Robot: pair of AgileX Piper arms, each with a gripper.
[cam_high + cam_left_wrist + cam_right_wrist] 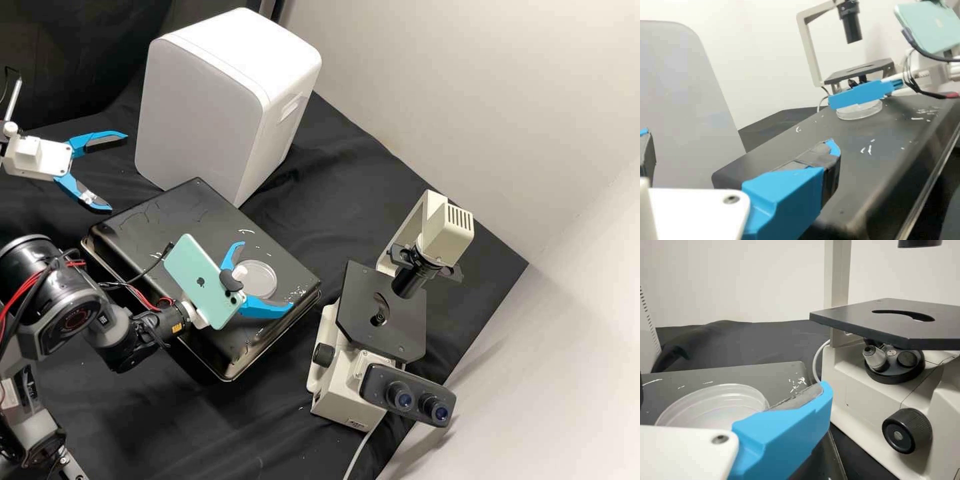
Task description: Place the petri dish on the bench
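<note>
Two grippers are seen above a black bench (347, 180). The right gripper (269, 269) is spread wide around the clear petri dish (253, 280), which is set on a black tray (153, 227) beside a microscope (373, 347). The left gripper (115, 172) is held wide open, well apart, near a white box (220, 93).

Light is bright and diffuse. The pale wall (500, 87) beyond the right gripper (267, 277) is nearly washed out, while the black bench cloth (373, 180) swallows light and is darkest behind the left gripper (115, 172). The glossy black tray (147, 227) under the right gripper carries a pale sheen, strongest in the left wrist view. The microscope (373, 333) just beside that gripper throws a soft, faint shadow on the white surface past it, and the underside of its stage (890, 322) lies in shade.
</note>
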